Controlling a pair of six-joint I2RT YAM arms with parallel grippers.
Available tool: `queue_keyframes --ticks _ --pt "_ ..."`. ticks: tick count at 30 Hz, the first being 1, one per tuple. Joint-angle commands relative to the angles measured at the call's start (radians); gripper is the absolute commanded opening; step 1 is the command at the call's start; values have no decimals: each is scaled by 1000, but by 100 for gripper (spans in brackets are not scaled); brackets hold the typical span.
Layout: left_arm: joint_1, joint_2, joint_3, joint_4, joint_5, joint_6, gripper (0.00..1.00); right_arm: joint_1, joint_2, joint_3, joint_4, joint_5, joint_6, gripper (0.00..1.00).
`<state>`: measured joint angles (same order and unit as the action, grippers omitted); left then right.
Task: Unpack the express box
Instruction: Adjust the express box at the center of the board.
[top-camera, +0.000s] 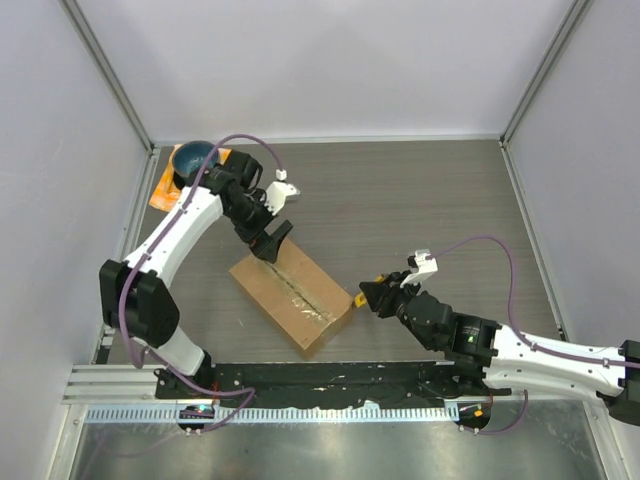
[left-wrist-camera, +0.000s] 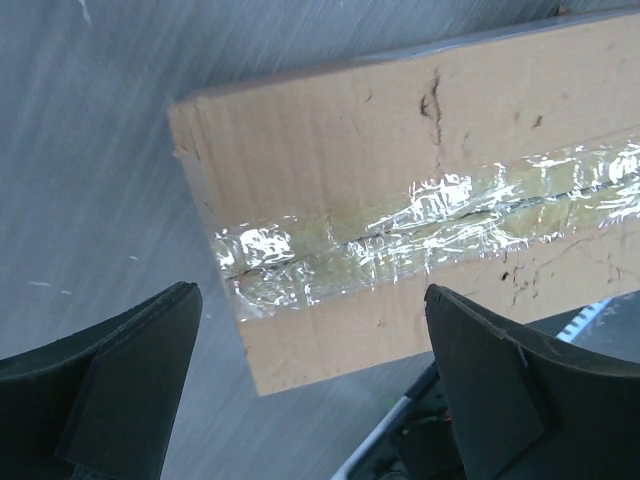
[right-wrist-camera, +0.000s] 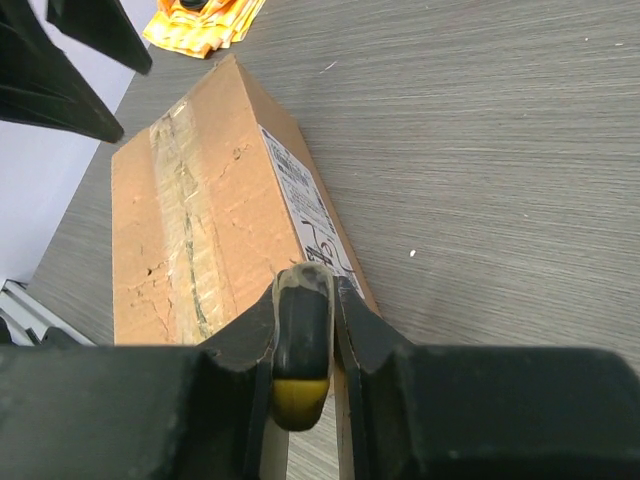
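Top external view: the grey, wood-grained table (top-camera: 420, 200) carries the express box (top-camera: 292, 295), a brown rectangular cardboard carton lying diagonally near the table's front edge, between my two arms, with its flaps flat and closed. I judge the step in hand to be the opening of the top seam, with nothing yet unpacked. My left claw (top-camera: 274, 240) hangs over the box's far end, jaws spread wide and holding nothing; in the left wrist view that end of the carton lies between its two dark fingers. My right claw (top-camera: 368, 296) sits at the box's near right corner, pinched shut on a small tool. A strip of clear tape (left-wrist-camera: 430, 215), shiny and wrinkled, runs the length of the seam; the cardboard beside it is matte, scuffed and nicked. A white printed label (right-wrist-camera: 312, 215) lies on one long side wall. The yellow-and-black tool (right-wrist-camera: 300, 345) is rounded at its tip; whether it touches the cardboard I cannot tell. The next move, as I judge it, calls for steadying the carton with the left claw and drawing the tool shallowly along the tape line.
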<state>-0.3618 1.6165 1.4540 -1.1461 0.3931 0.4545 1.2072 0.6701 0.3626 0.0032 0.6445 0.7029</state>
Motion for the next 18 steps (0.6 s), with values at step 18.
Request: queue_keyframes --ticks 18 --pt "-374 -107 -124 259 -345 200 100 -564 296 242 64 -531 -187 1"
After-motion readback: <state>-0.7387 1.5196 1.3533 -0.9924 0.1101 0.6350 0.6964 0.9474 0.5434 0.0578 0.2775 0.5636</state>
